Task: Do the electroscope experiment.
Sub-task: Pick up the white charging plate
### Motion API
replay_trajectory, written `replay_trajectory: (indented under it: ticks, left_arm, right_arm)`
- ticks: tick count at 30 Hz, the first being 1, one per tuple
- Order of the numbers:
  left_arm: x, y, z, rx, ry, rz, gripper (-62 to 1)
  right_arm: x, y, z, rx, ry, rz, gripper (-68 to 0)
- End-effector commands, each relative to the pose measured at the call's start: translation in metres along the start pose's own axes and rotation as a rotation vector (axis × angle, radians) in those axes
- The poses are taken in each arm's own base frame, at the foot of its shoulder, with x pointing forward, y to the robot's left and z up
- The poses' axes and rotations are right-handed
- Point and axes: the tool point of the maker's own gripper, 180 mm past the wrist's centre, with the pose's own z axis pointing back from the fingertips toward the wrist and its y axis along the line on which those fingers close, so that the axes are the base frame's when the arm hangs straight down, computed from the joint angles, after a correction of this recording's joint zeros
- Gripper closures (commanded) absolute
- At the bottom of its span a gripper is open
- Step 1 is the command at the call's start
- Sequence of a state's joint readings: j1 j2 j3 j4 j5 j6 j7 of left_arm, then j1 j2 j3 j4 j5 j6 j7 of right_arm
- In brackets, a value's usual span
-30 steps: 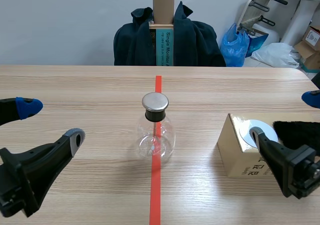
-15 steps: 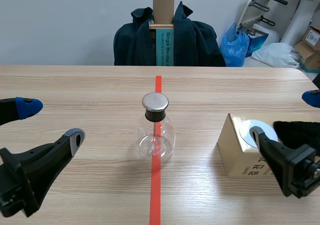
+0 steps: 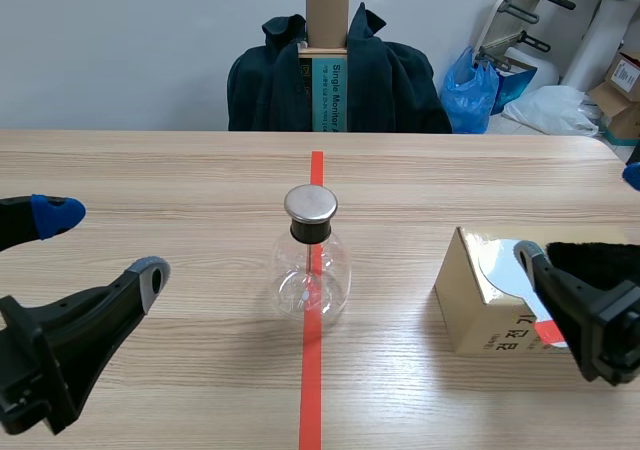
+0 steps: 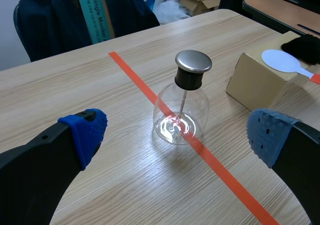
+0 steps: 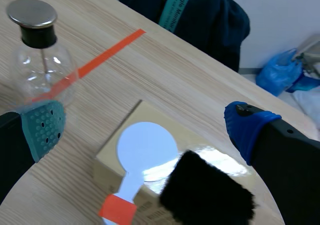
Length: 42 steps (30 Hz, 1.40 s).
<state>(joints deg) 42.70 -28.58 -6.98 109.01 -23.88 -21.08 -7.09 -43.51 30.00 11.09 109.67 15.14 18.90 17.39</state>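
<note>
Black right claw: wide open and empty, poised above the box, its pads standing either side of the disc.
White disc: round and flat on the box top, in the open gap of the claw but untouched. Its orange-red tab points back toward the claw.
Black fur: a tuft on the same box top, just beside the disc. It does not rest on the disc's stem.
Gold-tan box: on the worktop, to the right of the tape line and well apart from the flask.
Black left claw: also wide open and empty, low over the left of the worktop, facing the flask from well apart.
Glass flask: upright on the tape line at mid-worktop, with a metal cap on a dark stopper and a thin rod hanging inside. Nothing touches it.
Change: within the last second the right claw has drifted a little outward and away from the robot. Its near finger now leaves the tab in sight in the scene view. The left claw, flask and box are as they were.
Meaning: the experiment looks barely begun. The right claw seems to be lining up on the disc or the fur. The tab is thin and lies flat, so closing on it could slip or nudge the box.
</note>
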Motion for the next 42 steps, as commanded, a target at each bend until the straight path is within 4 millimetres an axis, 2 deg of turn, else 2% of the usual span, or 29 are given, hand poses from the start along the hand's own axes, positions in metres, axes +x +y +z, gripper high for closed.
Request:
replay_trajectory:
  ticks: [1,8,15,18,24,31,36,42]
  left_arm:
    - [0.011,-0.003,-0.001,-0.006,-0.04,0.002,-60.2]
    - [0.011,-0.003,-0.001,-0.006,-0.039,0.002,-60.2]
    - [0.01,-0.003,-0.002,-0.007,-0.036,0.002,-60.2]
    - [0.008,-0.004,-0.002,-0.008,-0.025,-0.008,-60.2]
    - [0.004,-0.005,-0.002,-0.014,-0.004,-0.045,-53.1]
    - [0.004,-0.005,-0.002,-0.014,-0.004,-0.045,-52.6]
    - [0.005,-0.005,-0.002,-0.014,-0.005,-0.045,-52.6]
    - [0.001,-0.006,-0.002,-0.02,0.013,-0.08,-52.6]
  right_arm:
    - [0.02,-0.015,0.0,-0.025,-0.066,0.073,-67.9]
    - [0.024,-0.031,0.008,-0.043,-0.056,0.385,-67.9]
    - [0.015,-0.048,0.017,-0.144,0.01,0.709,-67.9]
    - [0.002,-0.042,0.027,-0.145,0.042,0.809,-67.9]
    - [-0.028,-0.028,0.054,-0.181,0.081,0.938,-67.9]
    - [-0.068,-0.012,0.08,-0.214,0.129,1.0,-67.9]
    - [-0.088,-0.003,0.08,-0.261,0.139,1.008,-67.9]
    - [-0.101,0.024,0.065,-0.255,0.095,1.02,-67.9]
